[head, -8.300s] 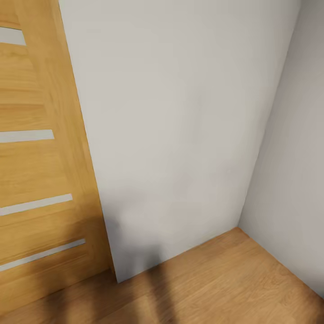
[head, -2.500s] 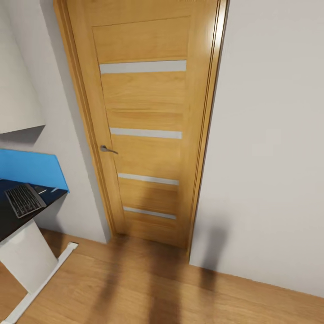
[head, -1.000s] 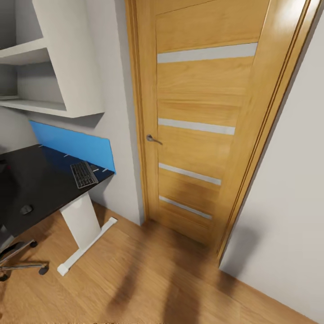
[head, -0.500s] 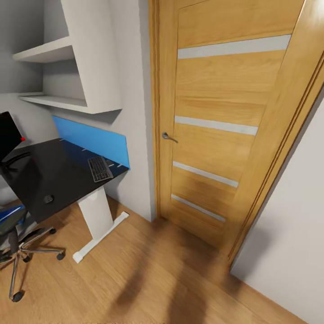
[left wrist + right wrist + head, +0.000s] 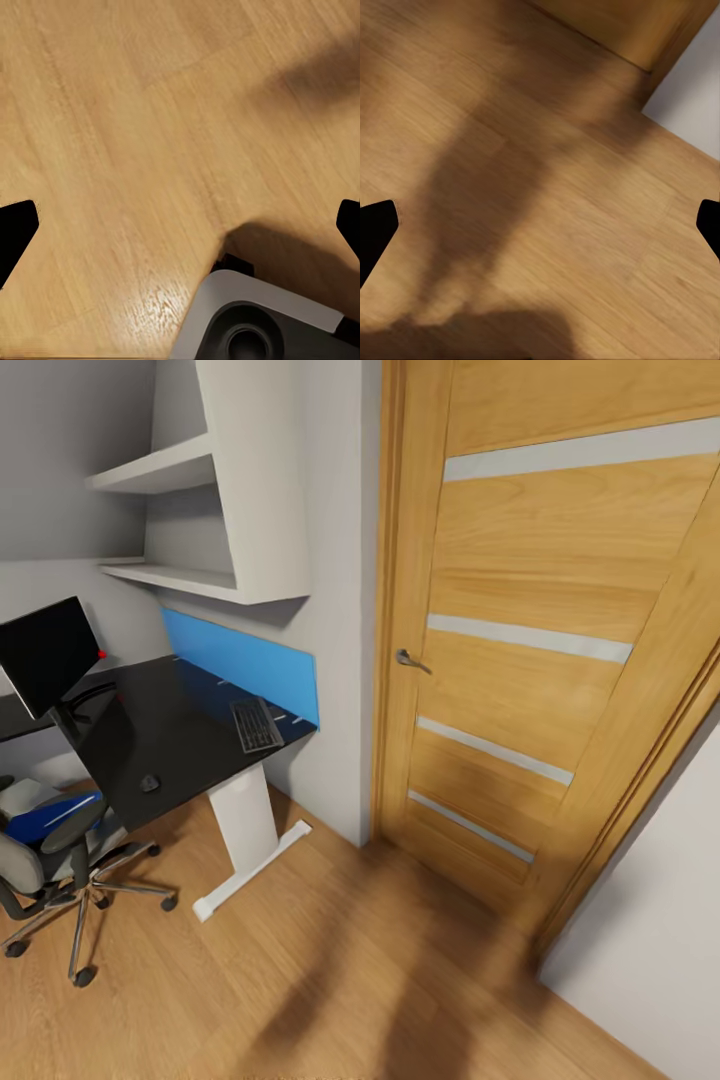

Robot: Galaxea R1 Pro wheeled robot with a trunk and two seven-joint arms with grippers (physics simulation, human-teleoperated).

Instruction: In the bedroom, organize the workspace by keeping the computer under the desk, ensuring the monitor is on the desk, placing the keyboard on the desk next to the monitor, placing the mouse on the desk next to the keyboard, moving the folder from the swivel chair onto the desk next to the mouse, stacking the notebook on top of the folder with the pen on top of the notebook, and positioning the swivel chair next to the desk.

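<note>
I see the wooden door [image 5: 540,650] filling the far side of my head view, and beside it the black surface [image 5: 170,745] under the white shelves [image 5: 215,490], with the monitor [image 5: 45,652] standing at its end farthest from the door. The swivel chair [image 5: 55,850] sits just beside that surface with the blue folder [image 5: 45,815] on its seat, while the keyboard [image 5: 256,724] lies at the surface's door end and the mouse [image 5: 149,783] near its front edge. Both my left end effector [image 5: 180,229] and right end effector [image 5: 540,229] hang over bare wooden floor [image 5: 330,970] with fingers spread wide and nothing between them.

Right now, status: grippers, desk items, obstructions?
Both grippers open over bare floor. Keyboard, mouse, monitor on desk; blue folder on swivel chair. Path looks unobstructed.
</note>
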